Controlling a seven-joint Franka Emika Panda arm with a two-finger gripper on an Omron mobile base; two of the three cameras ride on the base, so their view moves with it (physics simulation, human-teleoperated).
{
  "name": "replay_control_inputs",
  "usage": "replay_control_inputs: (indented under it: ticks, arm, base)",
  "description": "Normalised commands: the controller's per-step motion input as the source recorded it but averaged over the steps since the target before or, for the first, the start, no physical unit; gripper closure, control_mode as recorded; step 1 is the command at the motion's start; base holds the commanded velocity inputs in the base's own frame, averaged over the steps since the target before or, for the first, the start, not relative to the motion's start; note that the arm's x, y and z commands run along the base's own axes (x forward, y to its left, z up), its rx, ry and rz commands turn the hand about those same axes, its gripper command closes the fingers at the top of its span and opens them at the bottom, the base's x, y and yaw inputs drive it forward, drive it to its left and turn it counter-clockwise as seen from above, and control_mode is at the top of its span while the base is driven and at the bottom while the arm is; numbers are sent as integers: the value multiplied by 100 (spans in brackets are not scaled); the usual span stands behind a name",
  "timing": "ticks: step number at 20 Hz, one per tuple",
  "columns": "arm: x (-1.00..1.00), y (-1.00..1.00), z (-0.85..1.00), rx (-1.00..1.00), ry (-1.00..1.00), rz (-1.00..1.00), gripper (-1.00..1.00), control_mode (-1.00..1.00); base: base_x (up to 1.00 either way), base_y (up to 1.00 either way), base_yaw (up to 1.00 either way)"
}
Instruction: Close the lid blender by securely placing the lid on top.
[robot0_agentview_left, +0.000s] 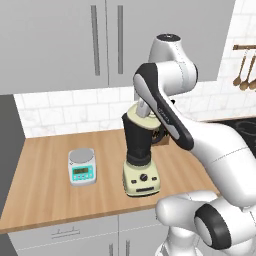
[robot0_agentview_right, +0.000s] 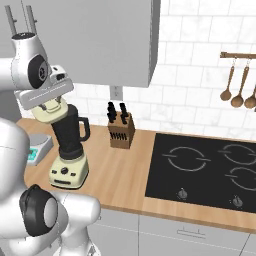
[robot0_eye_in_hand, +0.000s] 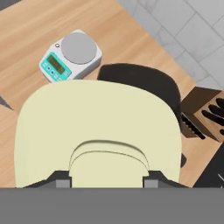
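The blender (robot0_agentview_left: 138, 145) stands on the wooden counter, a dark tapered jar on a cream base with a dial; it is also at the left of the right base view (robot0_agentview_right: 70, 134). My gripper (robot0_eye_in_hand: 107, 183) is shut on the raised knob of the pale cream lid (robot0_eye_in_hand: 96, 127). The lid (robot0_agentview_left: 141, 119) is held just short of the jar's mouth, slightly tilted. In the hand view the jar's dark rim (robot0_eye_in_hand: 146, 81) peeks out past the lid's upper right edge, so the lid is a little off centre. Whether lid and rim touch I cannot tell.
A small white scale (robot0_agentview_left: 82, 166) with a teal display sits on the counter left of the blender. A wooden knife block (robot0_agentview_right: 121, 131) stands behind it to the right. A black cooktop (robot0_agentview_right: 200, 172) lies further right, with spoons (robot0_agentview_right: 237, 85) hanging above.
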Motion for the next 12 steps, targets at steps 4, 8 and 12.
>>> replay_control_inputs:
  ticks: [4, 8, 12]
  arm:
    - [15, 0, 0, 0, 0, 0, 100, -100]
    - [17, 0, 0, 0, 0, 0, 100, -100]
    - [16, 0, -1, 0, 0, 0, 100, -100]
  base:
    - [0, 0, 0]
    - [0, 0, 0]
    - [0, 0, 0]
